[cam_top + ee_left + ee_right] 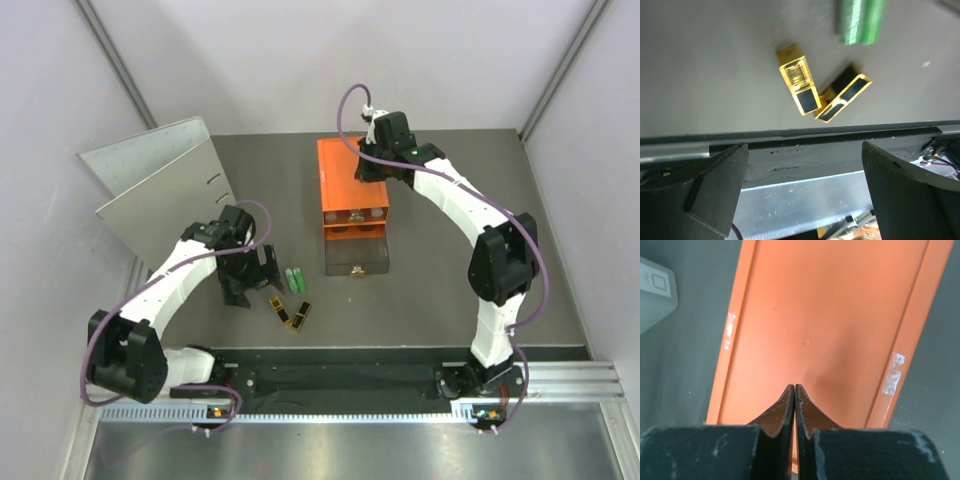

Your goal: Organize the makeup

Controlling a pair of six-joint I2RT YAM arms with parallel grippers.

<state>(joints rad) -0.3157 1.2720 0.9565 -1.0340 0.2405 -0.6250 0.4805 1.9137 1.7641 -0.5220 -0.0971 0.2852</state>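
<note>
Hovers with left claw point(802, 170) spread wide near two black-gold cases point(801, 87) front-left on bench point(700, 60); holds right claw point(795, 390) pinched together, empty, above orange box point(830, 315)

The flat case point(799, 86) and the second flat case point(844, 93) are glossy, with shiny gold metal-like edges and dark reflective panels. The worktop point(705, 65) is matt grey. The orange box point(825, 325) looks like smooth plastic with white scuffs.

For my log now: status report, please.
Left gripper open, near two black-gold flat cases. Right gripper shut, empty, over orange box. Green tubes adjacent; nothing blocking.
</note>
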